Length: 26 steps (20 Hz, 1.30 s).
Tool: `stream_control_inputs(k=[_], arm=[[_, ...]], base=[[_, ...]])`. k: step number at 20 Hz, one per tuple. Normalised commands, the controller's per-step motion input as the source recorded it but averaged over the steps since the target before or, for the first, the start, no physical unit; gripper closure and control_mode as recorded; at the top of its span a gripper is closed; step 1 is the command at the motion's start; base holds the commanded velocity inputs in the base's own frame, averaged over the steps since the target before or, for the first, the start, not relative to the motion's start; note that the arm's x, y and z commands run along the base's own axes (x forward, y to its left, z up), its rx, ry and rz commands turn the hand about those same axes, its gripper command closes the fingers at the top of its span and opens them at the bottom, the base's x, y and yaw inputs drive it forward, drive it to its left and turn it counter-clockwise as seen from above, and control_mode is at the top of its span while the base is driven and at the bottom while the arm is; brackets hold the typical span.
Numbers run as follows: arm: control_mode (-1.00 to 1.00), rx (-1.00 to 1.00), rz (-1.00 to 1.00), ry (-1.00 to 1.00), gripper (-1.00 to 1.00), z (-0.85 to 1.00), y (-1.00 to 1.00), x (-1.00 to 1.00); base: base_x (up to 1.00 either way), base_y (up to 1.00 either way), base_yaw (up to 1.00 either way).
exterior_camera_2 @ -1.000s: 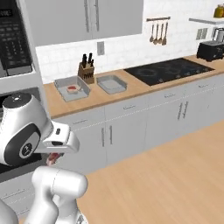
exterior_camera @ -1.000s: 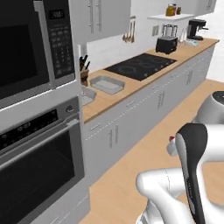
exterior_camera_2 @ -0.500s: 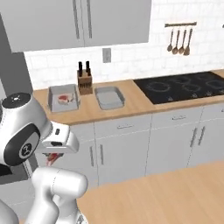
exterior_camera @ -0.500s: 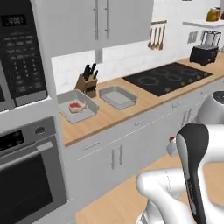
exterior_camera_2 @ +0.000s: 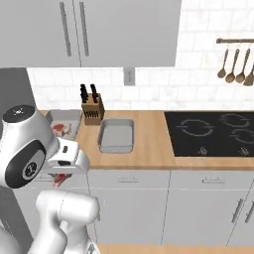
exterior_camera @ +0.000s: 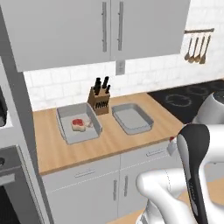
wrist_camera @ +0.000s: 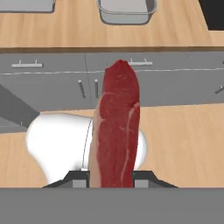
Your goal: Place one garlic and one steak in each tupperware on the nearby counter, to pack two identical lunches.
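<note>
My gripper [wrist_camera: 111, 177] is shut on a long dark-red steak [wrist_camera: 118, 131] that sticks up between the fingers [wrist_camera: 78, 178], held off the floor in front of the cabinets. In the right base view, this steak [exterior_camera_2: 60, 178] peeks out under the hand. Two grey tupperware stand on the wooden counter [exterior_camera: 113, 144]. The left tupperware [exterior_camera: 65, 131] holds a chunky red steak [exterior_camera: 78, 124] with a pale edge. The right tupperware [exterior_camera: 132, 118] holds nothing. A small pale garlic bulb lies beside the steak in the left tupperware.
A knife block [exterior_camera: 100, 99] stands between the two containers at the back. The black cooktop [exterior_camera_2: 213, 134] lies to the right, with utensils [exterior_camera_2: 233, 64] hanging above it. Grey wall cabinets [exterior_camera: 105, 30] hang over the counter. An oven front [exterior_camera: 13, 192] stands at the left.
The base has moved, so the whole scene has shifted: the two containers now sit near the middle, closer and facing me. The gripper stays shut on the steak.
</note>
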Motion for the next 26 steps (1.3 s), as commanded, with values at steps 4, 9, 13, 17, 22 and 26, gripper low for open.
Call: stream_control_inputs(k=[4, 9, 13, 17, 22, 26], arm=[[1.00, 0.00, 0.00, 0.00, 1.00, 0.00, 0.00, 0.00], [1.00, 0.00, 0.00, 0.00, 1.00, 0.00, 0.00, 0.00], [1.00, 0.00, 0.00, 0.00, 1.00, 0.00, 0.00, 0.00], [1.00, 0.00, 0.00, 0.00, 1.00, 0.00, 0.00, 0.00], [-1.00, 0.00, 0.04, 0.04, 1.00, -0.08, 0.00, 0.51], [-1.00, 0.02, 0.05, 0.01, 1.00, -0.52, 0.00, 1.00]], base=[[0.96, -0.48, 0.45], [0.50, 0.02, 0.23], [0.32, 0.01, 0.07], [0.98, 0.08, 0.06], [0.38, 0.02, 0.03], [0.00, 0.00, 0.00]])
